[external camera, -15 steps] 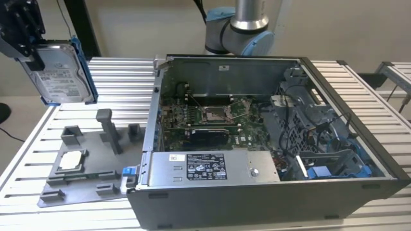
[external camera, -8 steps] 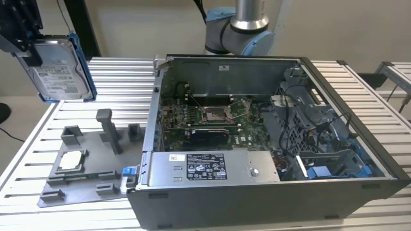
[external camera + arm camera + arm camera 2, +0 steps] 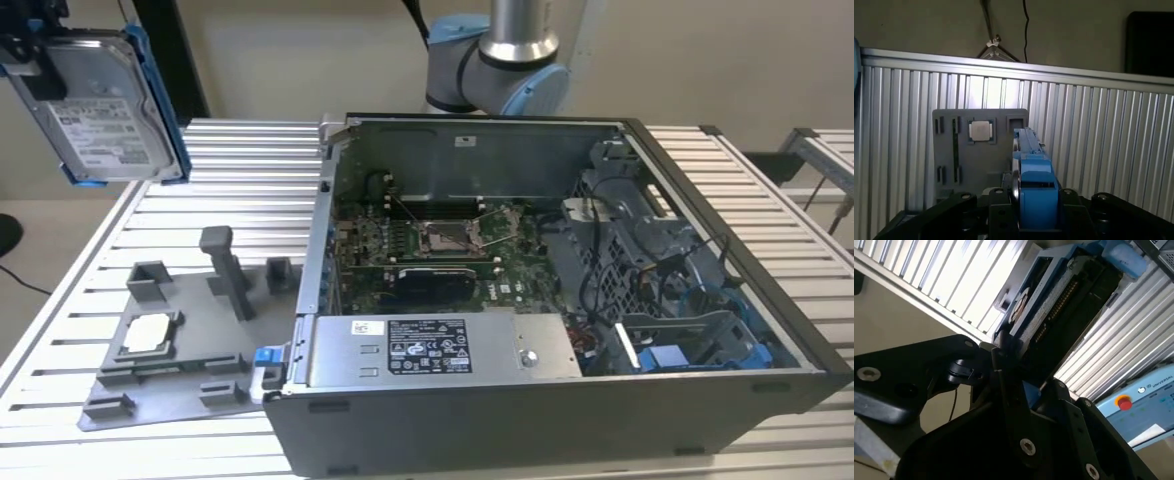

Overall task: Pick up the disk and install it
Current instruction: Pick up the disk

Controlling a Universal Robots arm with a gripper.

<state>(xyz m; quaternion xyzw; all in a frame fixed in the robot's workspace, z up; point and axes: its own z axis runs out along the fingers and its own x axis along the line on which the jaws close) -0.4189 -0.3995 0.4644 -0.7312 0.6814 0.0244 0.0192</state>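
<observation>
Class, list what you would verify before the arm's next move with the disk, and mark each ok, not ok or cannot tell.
1. Disk clamped in gripper: ok.
2. Disk clear of the grey fixture: ok.
3. Computer case open on top: ok.
4. Disk above the case: not ok; it hangs off to the exterior view's left of it.
5. Blue-tabbed bay free of cables: cannot tell.

Even indoor light; glare on table slats (image 3: pixel 969 280); computer case (image 3: pixel 467 160) interior shadowed.
</observation>
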